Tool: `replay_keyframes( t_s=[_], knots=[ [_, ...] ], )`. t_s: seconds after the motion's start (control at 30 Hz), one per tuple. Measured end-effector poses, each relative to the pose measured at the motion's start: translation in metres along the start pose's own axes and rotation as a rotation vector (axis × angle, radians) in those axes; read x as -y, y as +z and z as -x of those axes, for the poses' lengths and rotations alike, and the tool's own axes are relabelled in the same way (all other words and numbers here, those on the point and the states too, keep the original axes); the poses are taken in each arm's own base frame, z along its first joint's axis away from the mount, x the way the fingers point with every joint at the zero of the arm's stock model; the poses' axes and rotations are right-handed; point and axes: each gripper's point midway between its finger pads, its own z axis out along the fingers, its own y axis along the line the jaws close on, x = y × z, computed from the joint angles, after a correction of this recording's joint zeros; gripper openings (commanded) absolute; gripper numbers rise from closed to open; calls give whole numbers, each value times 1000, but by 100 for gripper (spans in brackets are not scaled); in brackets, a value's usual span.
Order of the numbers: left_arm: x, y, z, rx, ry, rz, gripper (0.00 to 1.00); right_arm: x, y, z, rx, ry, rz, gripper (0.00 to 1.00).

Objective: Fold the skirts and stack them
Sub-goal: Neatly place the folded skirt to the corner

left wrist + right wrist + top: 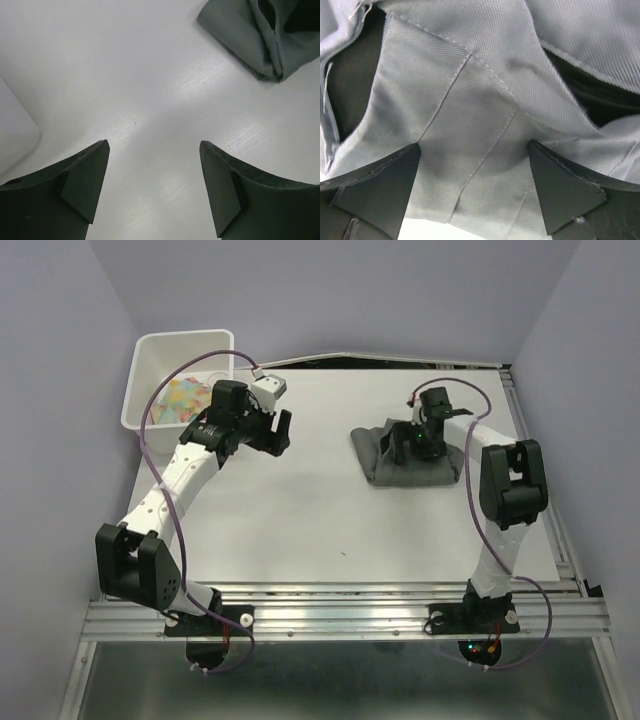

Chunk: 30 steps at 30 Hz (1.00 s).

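A dark grey skirt lies folded in a bunched heap on the right half of the white table. My right gripper hangs right over it, open. In the right wrist view the pleated grey cloth fills the space under and between the spread fingertips of that gripper; nothing is pinched. My left gripper is open over bare table at the back left, well apart from the skirt. The left wrist view shows this gripper empty, with a corner of the skirt at the top right.
A white bin stands at the table's back left corner, just behind the left arm, with something colourful inside. A rounded corner of it shows in the left wrist view. Metal rails run along the near edge.
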Motion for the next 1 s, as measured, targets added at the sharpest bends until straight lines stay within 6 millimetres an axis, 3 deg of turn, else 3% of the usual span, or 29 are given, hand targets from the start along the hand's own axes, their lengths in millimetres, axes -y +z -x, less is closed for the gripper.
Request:
replay_keyframes(
  t_s=[0.13, 0.27, 0.4, 0.57, 0.63, 0.67, 0.9, 1.0],
  knots=[
    [1, 5, -6, -23, -9, -25, 85, 82, 8, 35, 60, -3, -52, 99],
    [-1, 12, -12, -56, -22, -41, 85, 151, 19, 70, 126, -37, -100, 100],
    [-4, 18, -19, -88, -34, -52, 85, 192, 30, 102, 194, -77, -109, 100],
    [-7, 19, -25, -112, -42, -60, 87, 211, 41, 134, 252, -125, -101, 100],
    [-9, 19, -24, -115, -44, -62, 90, 212, 43, 141, 262, -138, -97, 100],
    [-11, 18, -23, -113, -44, -62, 97, 213, 43, 144, 266, -142, -95, 100],
    [-19, 13, -8, -78, -45, -49, 98, 208, 37, 148, 258, -128, -76, 100],
    [-26, 9, 8, -42, -44, -32, 98, 202, 23, 154, 263, -99, -61, 100]
  ],
)
